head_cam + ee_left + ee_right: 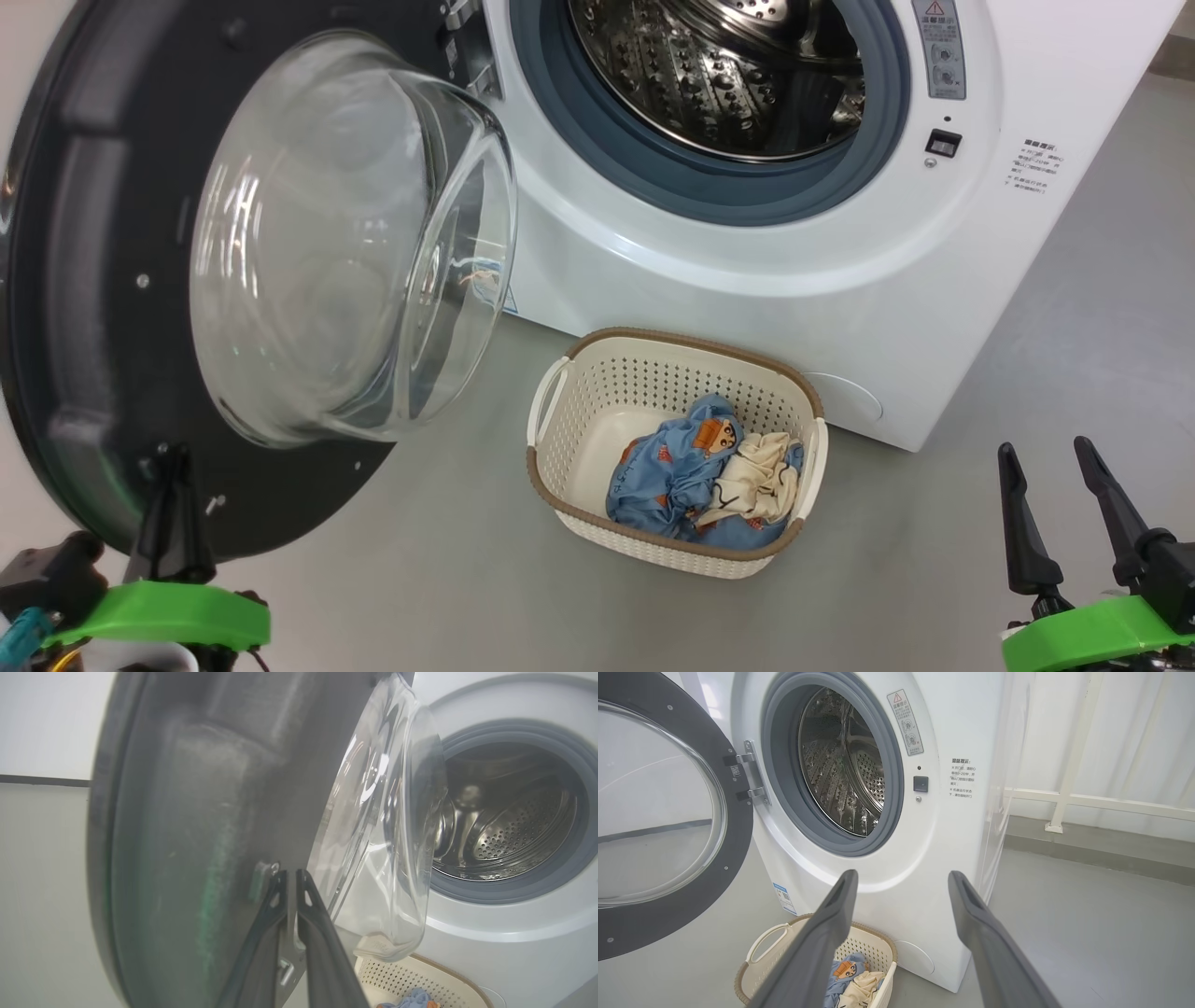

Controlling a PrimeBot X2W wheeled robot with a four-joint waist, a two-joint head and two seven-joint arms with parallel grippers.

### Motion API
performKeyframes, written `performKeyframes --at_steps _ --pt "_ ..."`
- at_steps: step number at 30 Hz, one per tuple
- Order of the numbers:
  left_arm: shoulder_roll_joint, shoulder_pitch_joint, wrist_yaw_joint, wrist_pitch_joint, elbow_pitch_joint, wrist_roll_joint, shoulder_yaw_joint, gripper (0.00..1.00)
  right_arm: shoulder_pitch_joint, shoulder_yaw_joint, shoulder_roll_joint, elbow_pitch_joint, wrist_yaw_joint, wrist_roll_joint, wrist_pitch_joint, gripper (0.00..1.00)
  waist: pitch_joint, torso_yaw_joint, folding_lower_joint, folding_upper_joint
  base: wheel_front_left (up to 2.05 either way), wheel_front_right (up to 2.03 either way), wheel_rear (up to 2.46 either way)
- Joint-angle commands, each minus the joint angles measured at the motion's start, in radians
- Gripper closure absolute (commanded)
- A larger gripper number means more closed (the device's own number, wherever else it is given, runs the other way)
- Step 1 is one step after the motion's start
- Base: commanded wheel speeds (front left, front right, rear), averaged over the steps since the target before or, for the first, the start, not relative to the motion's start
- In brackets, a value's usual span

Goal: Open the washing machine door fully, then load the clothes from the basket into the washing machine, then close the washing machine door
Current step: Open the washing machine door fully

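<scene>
The washing machine (1008, 243) stands with its steel drum (719, 75) exposed. Its door (84, 280) is swung wide to the left, the glass bowl (345, 243) bulging toward me. My left gripper (173, 467) is shut, and its tips (291, 873) rest against the dark inner face of the door (196, 788) near the lower edge. On the floor before the machine sits the basket (691, 338), holding the light blue garment (663, 476) and the cream garment (761, 481). My right gripper (1045, 448) hangs open and empty to the right of the basket (770, 942), pointing at the machine front (924, 868).
Grey floor (1074, 355) stretches to the right of the machine and around the basket. A white rail and a pale wall (1111, 798) lie behind the machine's right side. The open door takes up the room at my left.
</scene>
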Motion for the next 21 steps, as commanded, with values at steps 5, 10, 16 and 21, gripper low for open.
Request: performKeyframes --at_steps 5,10,16,21 --pt "0.057 -0.057 0.016 -0.012 0.005 0.032 0.100 1.00 -0.011 0.026 -0.017 -0.026 0.004 0.008 -0.009 0.00 0.003 -0.001 0.0000 -0.0001 0.00 0.00 0.00" --pt "0.066 -0.074 0.012 -0.012 0.033 0.053 0.145 1.00 -0.013 0.026 -0.017 -0.026 0.004 0.007 -0.009 0.00 0.008 -0.001 0.0000 -0.0001 0.00 0.00 0.00" --pt "0.070 -0.102 0.002 -0.012 0.072 0.084 0.200 1.00 -0.022 0.024 -0.023 -0.026 0.004 0.007 -0.009 0.00 0.022 -0.002 0.0000 -0.0001 0.00 0.00 0.00" --pt "0.071 -0.130 -0.012 -0.012 0.106 0.113 0.249 1.00 -0.028 0.024 -0.031 -0.028 0.004 0.007 -0.009 0.00 0.034 -0.004 0.0000 -0.0001 0.00 0.00 0.00"
